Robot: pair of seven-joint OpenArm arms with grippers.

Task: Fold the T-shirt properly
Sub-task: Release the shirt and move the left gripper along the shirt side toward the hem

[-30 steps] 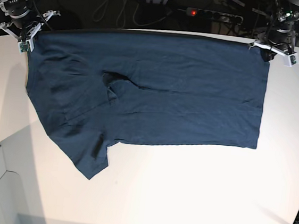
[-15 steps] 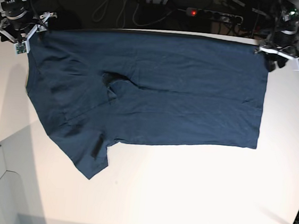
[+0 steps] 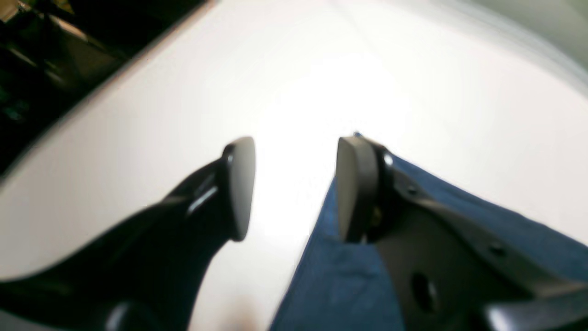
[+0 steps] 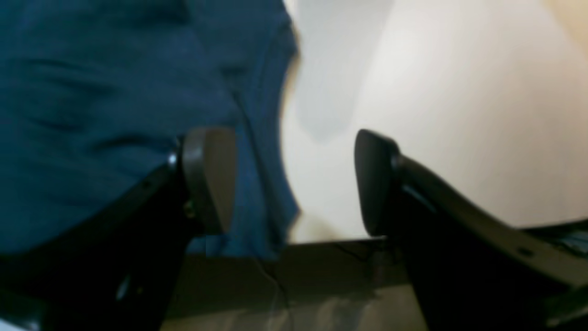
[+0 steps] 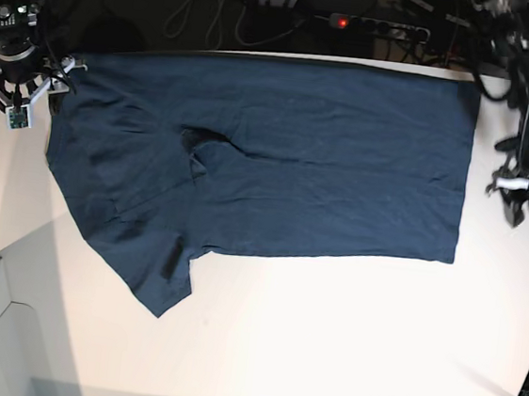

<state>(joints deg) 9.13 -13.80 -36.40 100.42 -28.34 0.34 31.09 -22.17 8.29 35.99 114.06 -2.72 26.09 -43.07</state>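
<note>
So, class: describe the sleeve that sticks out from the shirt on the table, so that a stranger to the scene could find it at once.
Start at the white table, where the dark navy T-shirt lies spread flat across the far half. Follow its near edge toward the base view's left until the cloth juts out toward the camera: that is the sleeve. It is the only part that pokes past the shirt's straight near edge.

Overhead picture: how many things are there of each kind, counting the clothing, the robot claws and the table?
T-shirt: 1
Grippers: 2, the left gripper and the right gripper, both open and holding nothing
Table: 1
Total: 4
</note>
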